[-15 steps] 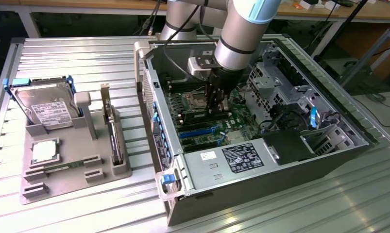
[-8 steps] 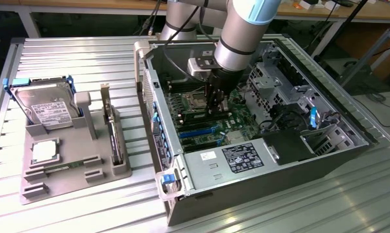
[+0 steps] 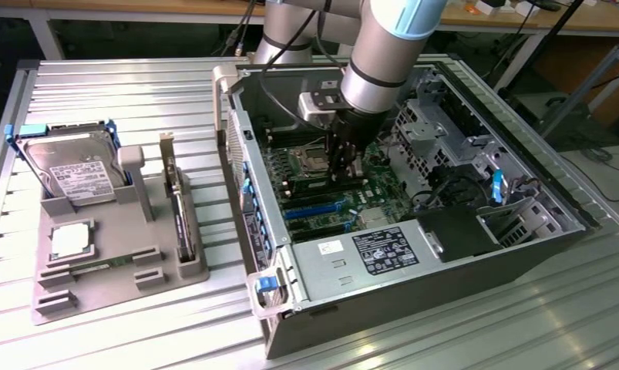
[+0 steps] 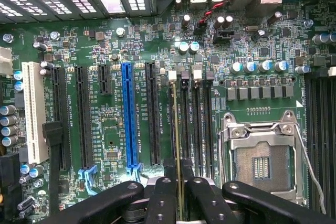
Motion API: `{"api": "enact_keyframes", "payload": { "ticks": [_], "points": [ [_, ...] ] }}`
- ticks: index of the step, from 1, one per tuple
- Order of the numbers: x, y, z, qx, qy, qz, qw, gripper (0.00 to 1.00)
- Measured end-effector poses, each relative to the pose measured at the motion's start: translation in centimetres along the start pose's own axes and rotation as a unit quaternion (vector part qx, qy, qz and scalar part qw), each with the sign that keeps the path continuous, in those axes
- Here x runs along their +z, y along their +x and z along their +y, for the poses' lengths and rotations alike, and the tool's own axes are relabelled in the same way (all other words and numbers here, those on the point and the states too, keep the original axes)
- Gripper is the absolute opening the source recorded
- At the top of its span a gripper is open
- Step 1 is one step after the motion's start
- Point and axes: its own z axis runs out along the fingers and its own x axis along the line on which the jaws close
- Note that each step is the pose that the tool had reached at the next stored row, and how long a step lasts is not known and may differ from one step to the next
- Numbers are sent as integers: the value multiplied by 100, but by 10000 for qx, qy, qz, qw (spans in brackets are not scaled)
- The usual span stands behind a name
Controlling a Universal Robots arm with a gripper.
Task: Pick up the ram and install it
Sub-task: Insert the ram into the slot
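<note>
Exterior view: high, off to one side, angled down over the worktop (image 3: 114, 100) and into the open computer case (image 3: 412, 308); mid distance. Wrist view: close over the motherboard (image 4: 110, 140), facing it square, own jaws in foreground. Shared: motherboard, CPU socket (image 3: 311, 160), slots beside it.

Room for the black gripper (image 4: 178, 198), clamped on the thin green ram stick (image 4: 176, 129), was bounded closely by the square silver processor socket (image 4: 261, 165) and long black expansion slots (image 4: 154, 114); the grey metal drive cage (image 3: 432, 125) and black cables (image 3: 445, 186) were crowded nearby.
</note>
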Motion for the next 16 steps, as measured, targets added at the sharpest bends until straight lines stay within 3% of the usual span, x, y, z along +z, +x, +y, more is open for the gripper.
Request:
{"api": "enact_keyframes", "payload": {
  "ticks": [16],
  "points": [
    [8, -19, 7, 0, 0, 5, 10000, 15]
  ]
}}
